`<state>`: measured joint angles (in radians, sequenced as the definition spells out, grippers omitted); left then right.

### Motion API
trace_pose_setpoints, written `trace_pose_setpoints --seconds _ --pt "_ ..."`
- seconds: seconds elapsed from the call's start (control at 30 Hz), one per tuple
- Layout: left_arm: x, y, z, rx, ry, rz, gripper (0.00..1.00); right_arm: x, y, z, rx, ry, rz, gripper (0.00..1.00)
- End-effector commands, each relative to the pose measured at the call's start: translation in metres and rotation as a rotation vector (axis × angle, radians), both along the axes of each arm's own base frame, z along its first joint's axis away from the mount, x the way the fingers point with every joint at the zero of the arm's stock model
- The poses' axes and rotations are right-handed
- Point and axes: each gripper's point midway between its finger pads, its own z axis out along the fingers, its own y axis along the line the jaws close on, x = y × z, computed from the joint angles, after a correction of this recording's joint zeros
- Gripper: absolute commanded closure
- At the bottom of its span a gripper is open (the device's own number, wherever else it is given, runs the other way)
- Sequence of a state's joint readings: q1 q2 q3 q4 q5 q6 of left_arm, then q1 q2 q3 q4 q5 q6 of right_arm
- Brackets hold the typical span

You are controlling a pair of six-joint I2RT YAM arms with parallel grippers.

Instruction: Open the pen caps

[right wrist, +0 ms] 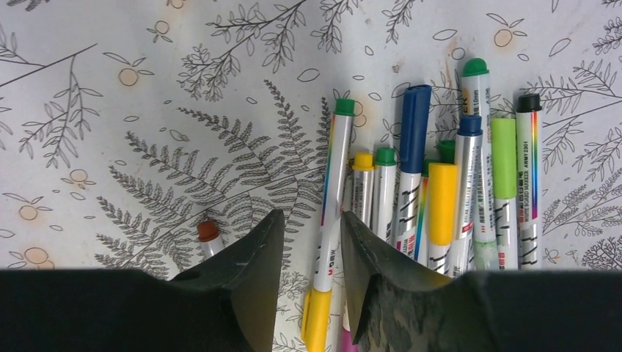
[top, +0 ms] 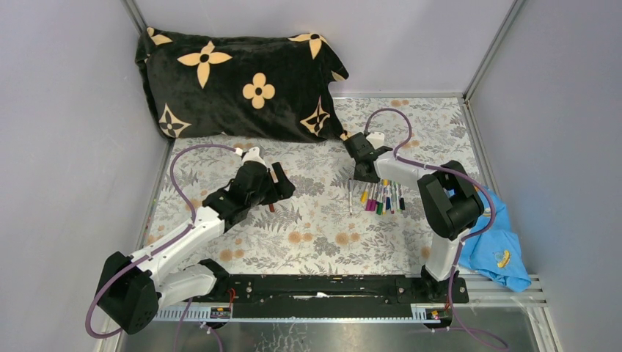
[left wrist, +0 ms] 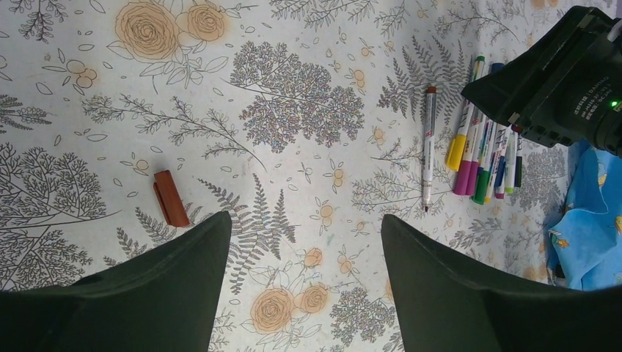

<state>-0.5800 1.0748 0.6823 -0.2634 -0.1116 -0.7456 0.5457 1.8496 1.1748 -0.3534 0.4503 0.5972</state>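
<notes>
Because the pen caps (right wrist: 442, 192) were still seated on barrels packed side by side, touching and partly overlapped, the chief risk was judged to be a grip by which two of the pens (right wrist: 383, 198) were caught at once, or by which the bundle was nudged and the barrels rolled out of line. A cap could also be lost from the fingers if it was pinched off-centre, since each was short and little was offered to pull against. A green-ended pen (right wrist: 334, 183) with a yellow cap (right wrist: 317, 321) was seen lying in the gap of the right hand (right wrist: 311, 217), between its fingertips and beneath them; whether it was touched could not be told. That hand was seen to be open, with nothing gripped. The other capped pens were spread just to its right, and a brown-tipped pen (right wrist: 208, 232) was lying just to its left, partly hidden by a finger. The left hand (left wrist: 304, 224) was spread wide and empty; a loose brown cap (left wrist: 170, 198), judged already pulled, was lying on the table (left wrist: 88, 117) just off one fingertip, well apart from the bundle.
</notes>
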Motion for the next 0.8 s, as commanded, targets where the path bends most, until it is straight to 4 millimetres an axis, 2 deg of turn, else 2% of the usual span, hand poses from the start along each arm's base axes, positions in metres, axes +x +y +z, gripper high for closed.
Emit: trace_pose_setpoints --seconds 0.0,0.6,0.7,0.77 --pt "0.007 -0.003 0.009 -0.024 -0.052 -0.013 0.18 0.003 -0.004 0.003 0.022 -0.018 -0.027 0.59" --pt "0.007 -0.001 0.001 -0.016 -0.044 -0.009 0.18 -0.001 -0.007 -0.028 0.045 0.04 -0.042 0.6" --pt "0.007 -0.001 -0.002 -0.015 -0.036 -0.009 0.18 -0.006 -0.009 -0.035 0.046 0.057 -0.046 0.65" --pt "0.008 -0.002 -0.003 -0.017 -0.034 -0.007 0.18 -0.007 -0.01 -0.038 0.049 0.063 -0.045 0.73"
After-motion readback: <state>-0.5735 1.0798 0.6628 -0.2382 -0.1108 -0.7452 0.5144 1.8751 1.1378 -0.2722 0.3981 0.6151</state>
